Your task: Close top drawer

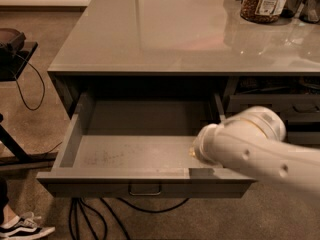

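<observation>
Arm [260, 154] angled in, end effector [199, 149] at top drawer [127, 153] front corner.

I count one open top drawer [135, 151], one pincer [201, 172] at its front right edge, one jar [264, 1] on one worktop [150, 34], one shoe [25, 229].

The top drawer [135, 151] projects forward from under the countertop [165, 29], with a jar [264, 1] on the countertop behind and right of it, narrower drawers [280, 104] to its right, cables [100, 214] below its front, and the gripper [200, 154] over its right front corner.
</observation>
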Available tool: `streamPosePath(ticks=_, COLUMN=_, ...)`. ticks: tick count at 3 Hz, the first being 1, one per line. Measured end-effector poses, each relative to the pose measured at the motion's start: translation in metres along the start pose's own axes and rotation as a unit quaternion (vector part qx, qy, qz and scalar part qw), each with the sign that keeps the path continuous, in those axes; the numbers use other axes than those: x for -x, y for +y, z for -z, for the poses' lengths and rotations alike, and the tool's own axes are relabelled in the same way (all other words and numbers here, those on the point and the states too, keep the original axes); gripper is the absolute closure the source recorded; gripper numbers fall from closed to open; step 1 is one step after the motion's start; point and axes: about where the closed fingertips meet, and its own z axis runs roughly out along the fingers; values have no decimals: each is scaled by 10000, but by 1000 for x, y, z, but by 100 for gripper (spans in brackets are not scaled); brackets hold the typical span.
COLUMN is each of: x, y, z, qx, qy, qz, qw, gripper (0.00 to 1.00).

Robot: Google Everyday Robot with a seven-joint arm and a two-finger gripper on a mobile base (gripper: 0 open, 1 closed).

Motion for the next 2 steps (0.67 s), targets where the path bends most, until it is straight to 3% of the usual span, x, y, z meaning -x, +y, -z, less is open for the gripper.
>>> streamPosePath(ticks=1, x=-10, y=0, z=-8, qx=226, qy=496, qz=-109, qw=9985, gripper=100)
streamPosePath(ticks=2, x=-27, y=28, z=30, qx=-40, qy=935, qz=-1, qw=9956, gripper=100)
